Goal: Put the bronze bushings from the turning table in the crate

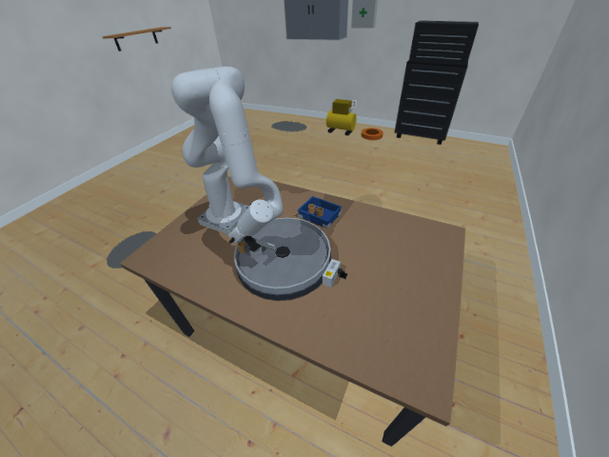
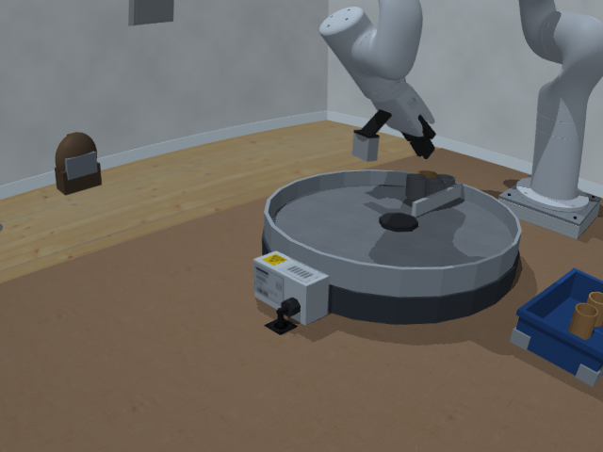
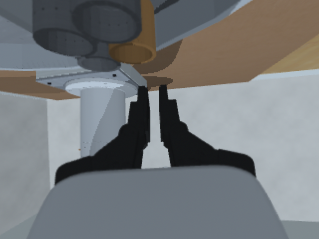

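Observation:
A round grey turning table point(image 1: 280, 285) point(image 2: 389, 277) stands on the brown table point(image 1: 393, 295). At its far edge, behind a short grey guide bar point(image 2: 436, 199), one bronze bushing point(image 2: 428, 173) point(image 3: 134, 50) stands among steel bushings point(image 2: 415, 185) point(image 3: 65, 40). My gripper point(image 1: 247, 243) point(image 2: 425, 150) point(image 3: 154, 98) hangs tilted a little above this cluster. Its fingers are slightly open with nothing between them. The blue crate point(image 1: 334, 212) point(image 2: 550, 335) beside the turning table holds two bronze bushings point(image 1: 315, 209) point(image 2: 583, 319).
A black hub point(image 1: 282, 251) point(image 2: 398, 221) sits at the turning table's middle. A grey control box point(image 1: 330, 271) point(image 2: 289, 284) is fixed to its rim on the near side. The arm's base point(image 2: 555, 204) point(image 3: 102, 85) stands just behind the bushings.

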Robot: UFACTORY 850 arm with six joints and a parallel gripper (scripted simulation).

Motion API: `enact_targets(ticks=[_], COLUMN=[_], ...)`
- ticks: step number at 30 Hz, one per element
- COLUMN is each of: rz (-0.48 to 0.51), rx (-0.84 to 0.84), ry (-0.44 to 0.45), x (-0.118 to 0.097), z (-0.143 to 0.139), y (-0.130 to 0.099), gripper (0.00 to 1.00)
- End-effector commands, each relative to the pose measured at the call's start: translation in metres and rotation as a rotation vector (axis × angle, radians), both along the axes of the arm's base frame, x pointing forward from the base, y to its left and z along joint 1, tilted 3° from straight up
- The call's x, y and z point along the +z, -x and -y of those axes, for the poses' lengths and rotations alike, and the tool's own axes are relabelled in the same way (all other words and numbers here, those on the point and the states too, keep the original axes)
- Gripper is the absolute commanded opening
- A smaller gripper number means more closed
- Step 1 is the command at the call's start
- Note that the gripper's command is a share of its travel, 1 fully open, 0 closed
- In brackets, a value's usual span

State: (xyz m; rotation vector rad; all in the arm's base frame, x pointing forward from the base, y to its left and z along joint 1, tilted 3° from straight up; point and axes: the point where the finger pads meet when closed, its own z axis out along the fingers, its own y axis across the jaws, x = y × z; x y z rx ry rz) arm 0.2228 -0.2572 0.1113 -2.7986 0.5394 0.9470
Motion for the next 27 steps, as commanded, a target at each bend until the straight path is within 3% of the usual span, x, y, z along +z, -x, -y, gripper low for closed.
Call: enact_targets(ticks=[1, 8, 16, 27], rz=[0.0, 0.0, 0.0, 0.0], rx=[0.0, 0.0, 0.0, 0.0], ry=[0.001, 0.001, 0.001, 0.001], x=[0.0, -0.001, -0.022, -0.022], z=[0.001, 0.001, 0.001, 0.001], y=[0.0, 0.0, -0.001, -0.001], gripper=[0.1, 0.1, 0.1, 0.1])
